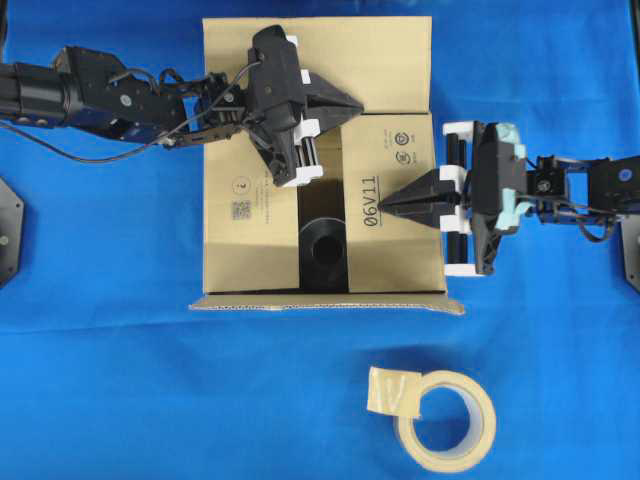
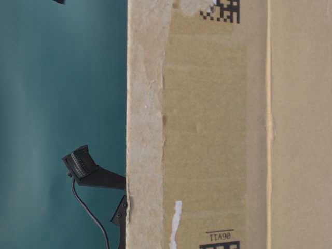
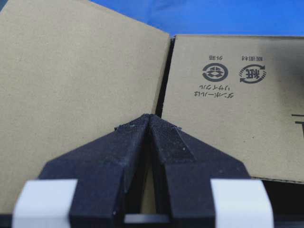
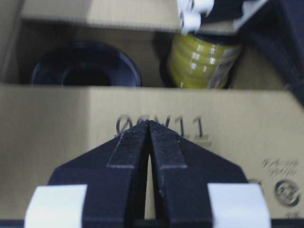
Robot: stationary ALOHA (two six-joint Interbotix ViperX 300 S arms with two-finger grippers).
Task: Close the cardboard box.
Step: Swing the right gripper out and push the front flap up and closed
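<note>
The big brown cardboard box (image 1: 320, 160) sits in the middle of the overhead pic, on the blue tabletop (image 1: 120, 380). In the table-level pic its wall fills most of the frame, so the top can't be seen there. Part of the box is still open: a dark gap shows btwn the flaps. Inside are 2 things: 1 black round ring-shaped object (image 4: 85, 69) and 1 yellow roll (image 4: 204, 59), its top hidden by an arm part.

2 claws. The left black claw (image 1: 352, 103) is over the upper flap, its tips pressed together w/ nothing btwn them. The right black claw (image 1: 392, 203) points at the flap printed "06V11", tips also together, holding nothing.

1 beige tape roll (image 1: 440, 415) lies on the tabletop at the lower right, well apart from the box.
</note>
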